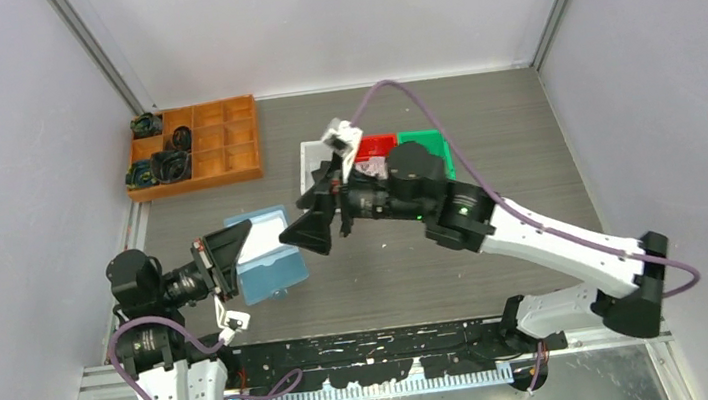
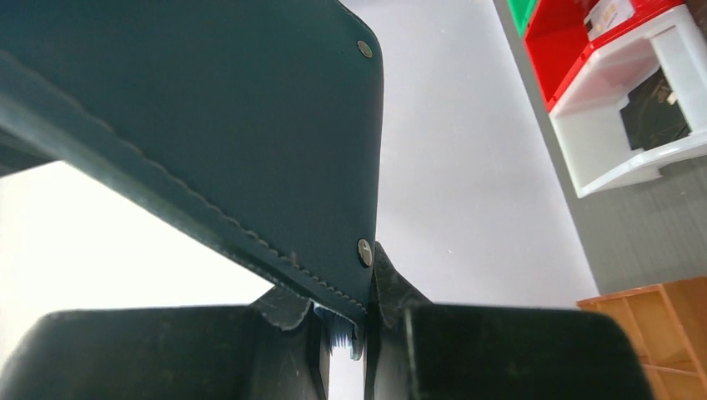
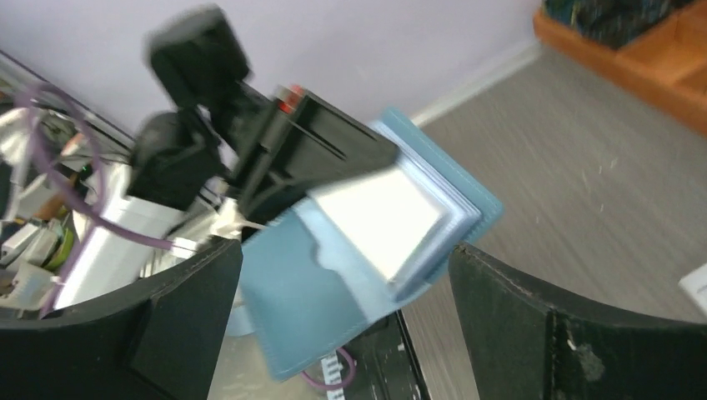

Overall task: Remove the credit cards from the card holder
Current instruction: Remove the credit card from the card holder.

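Above the grey wood-grain tabletop (image 1: 524, 140), the open teal-blue folding card holder (image 1: 272, 270) is pinched at one edge by the left gripper (image 1: 235, 254), and the right gripper (image 1: 323, 209), spread wide before it, should be closed on the protruding pale credit card (image 3: 379, 221) alone.

Left jaws clamped, right jaws spread wide

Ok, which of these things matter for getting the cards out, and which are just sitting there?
Job: card holder, pale card in it, left gripper gripping it, open right gripper.
Lying about: red bin, green bin, white bin, wooden tray.
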Robot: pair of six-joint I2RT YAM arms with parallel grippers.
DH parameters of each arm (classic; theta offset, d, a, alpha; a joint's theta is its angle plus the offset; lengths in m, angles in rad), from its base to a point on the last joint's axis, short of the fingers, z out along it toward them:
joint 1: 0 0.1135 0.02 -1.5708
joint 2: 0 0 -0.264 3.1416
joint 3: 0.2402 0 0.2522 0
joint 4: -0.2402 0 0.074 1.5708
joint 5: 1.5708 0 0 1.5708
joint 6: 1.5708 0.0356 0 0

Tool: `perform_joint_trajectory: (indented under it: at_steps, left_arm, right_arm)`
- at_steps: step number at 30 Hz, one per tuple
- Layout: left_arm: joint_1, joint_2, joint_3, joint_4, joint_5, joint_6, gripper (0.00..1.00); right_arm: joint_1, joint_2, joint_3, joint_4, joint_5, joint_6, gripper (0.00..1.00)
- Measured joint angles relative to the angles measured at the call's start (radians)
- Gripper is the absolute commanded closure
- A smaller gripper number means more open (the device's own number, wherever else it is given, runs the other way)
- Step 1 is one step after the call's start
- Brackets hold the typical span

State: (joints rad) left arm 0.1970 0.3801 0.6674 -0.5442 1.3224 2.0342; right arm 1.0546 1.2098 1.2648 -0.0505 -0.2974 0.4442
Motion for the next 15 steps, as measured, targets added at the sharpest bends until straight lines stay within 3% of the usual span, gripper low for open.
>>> perform_joint_trajectory:
  at_steps: [5,10,12,15]
  left_arm:
    - [0.0,0.0,0.016,0.019,0.025,0.014,1.0]
    - [0.0,-0.011,0.031,0.032,0.029,0.014,1.0]
    - [0.0,-0.019,0.031,0.032,0.03,0.014,1.0]
    - [0.0,-0.027,0.031,0.032,0.032,0.014,1.0]
  right_arm:
    - [-0.013,0.141,0.008,-0.047,-0.055,0.036,0.03]
    - [-0.053,0.178,0.007,-0.018,-0.121,0.117,0.09]
    - [-0.074,0.177,0.001,0.035,-0.14,0.163,0.16]
    - [-0.105,0.176,-0.052,0.196,-0.183,0.276,0.34]
